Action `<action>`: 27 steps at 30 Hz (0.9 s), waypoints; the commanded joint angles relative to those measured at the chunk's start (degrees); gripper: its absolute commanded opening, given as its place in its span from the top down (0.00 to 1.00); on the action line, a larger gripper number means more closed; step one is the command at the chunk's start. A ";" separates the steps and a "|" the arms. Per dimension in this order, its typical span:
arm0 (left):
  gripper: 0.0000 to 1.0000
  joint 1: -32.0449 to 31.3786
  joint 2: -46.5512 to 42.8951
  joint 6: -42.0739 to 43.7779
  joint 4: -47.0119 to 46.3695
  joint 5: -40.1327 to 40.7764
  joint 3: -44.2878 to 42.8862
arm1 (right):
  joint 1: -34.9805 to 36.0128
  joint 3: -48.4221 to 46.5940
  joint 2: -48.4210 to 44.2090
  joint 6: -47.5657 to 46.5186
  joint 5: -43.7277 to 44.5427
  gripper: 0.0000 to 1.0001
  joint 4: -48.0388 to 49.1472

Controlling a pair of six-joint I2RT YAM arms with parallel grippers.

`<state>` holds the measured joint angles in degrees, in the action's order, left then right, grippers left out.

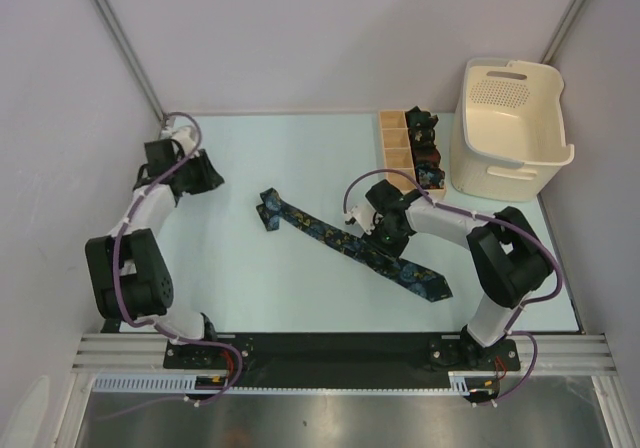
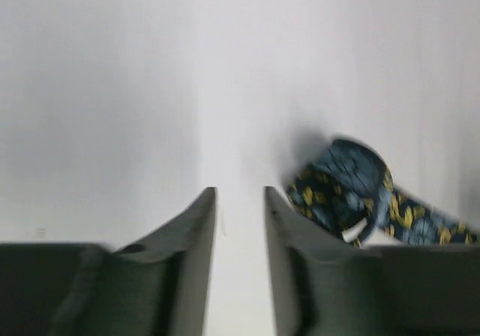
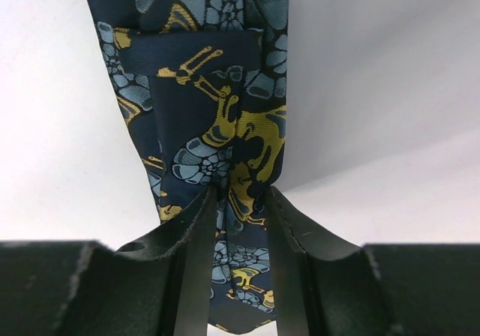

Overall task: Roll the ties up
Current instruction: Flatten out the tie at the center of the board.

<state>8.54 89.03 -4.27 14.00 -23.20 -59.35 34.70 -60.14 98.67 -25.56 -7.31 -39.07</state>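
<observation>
Navy floral tie (image 1: 320, 230) lies stretched across the desk (image 1: 260, 283), just in front of the wooden divided box (image 1: 395, 153) (rolled ties (image 1: 424, 143) inside). Right end effector (image 3: 238, 201) pinches it; left end effector (image 2: 238, 197), slightly apart, empty.

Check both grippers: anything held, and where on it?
Right gripper pinches the floral necktie about mid-length, fabric bunched between its fingers. Left gripper holds nothing; bare table shows between its jaws.

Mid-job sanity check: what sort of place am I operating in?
Probably a lab robot cell: bare white walls enclose a pale table, arms are bolted to a metal rail, and a floral tie, divided wooden box and cream basket sit as props.
</observation>
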 commanded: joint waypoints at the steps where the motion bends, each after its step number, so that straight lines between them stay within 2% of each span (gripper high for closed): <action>1: 0.50 6.66 0.70 -9.70 -3.10 -3.77 -4.19 | -0.86 0.91 0.82 -4.76 6.08 0.66 -2.94; 2: 0.35 6.50 1.05 -7.70 -2.84 -10.13 -4.28 | -0.86 -0.67 0.56 -4.76 5.65 0.66 -3.46; 4: 0.24 4.66 -0.34 0.81 1.63 -13.00 -2.19 | -0.77 -2.08 0.20 -4.50 4.41 0.64 -5.13; 5: 0.09 2.04 -1.57 3.89 2.60 -14.66 -0.60 | -0.69 -2.78 0.20 -4.15 4.06 0.63 -5.75; 6: 0.05 0.71 -4.72 9.84 4.09 -14.24 1.15 | -0.51 -4.10 0.20 -3.80 3.97 0.61 -6.89; 8: 0.02 -2.10 -7.37 13.92 4.19 -13.62 6.69 | -0.77 -5.60 -0.15 -3.27 3.10 0.51 -8.39; 10: 0.02 -3.34 -9.14 17.10 3.93 -14.59 10.64 | -1.38 -7.27 -1.37 -2.22 1.51 0.45 -10.06; 14: 0.06 -8.00 -10.20 20.35 0.42 -13.98 15.58 | -0.25 -9.12 -2.08 -0.37 -1.04 0.39 -10.77; 17: 0.08 -14.49 -8.45 22.46 -2.82 -9.15 16.81 | 2.12 -9.47 -0.33 0.60 -1.30 0.35 -9.45; 24: 0.14 -18.73 -1.06 22.29 -6.53 -2.29 15.06 | 3.36 -9.65 4.86 1.30 -0.07 0.33 -4.36; 27: 0.20 -19.87 0.61 22.29 -6.97 -0.71 14.18 | 3.79 -9.12 6.26 0.87 -0.07 0.33 -3.04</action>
<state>-10.00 87.83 16.16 10.57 -27.29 -42.65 38.24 -68.25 103.28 -25.12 -7.79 -45.17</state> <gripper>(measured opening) 0.837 0.668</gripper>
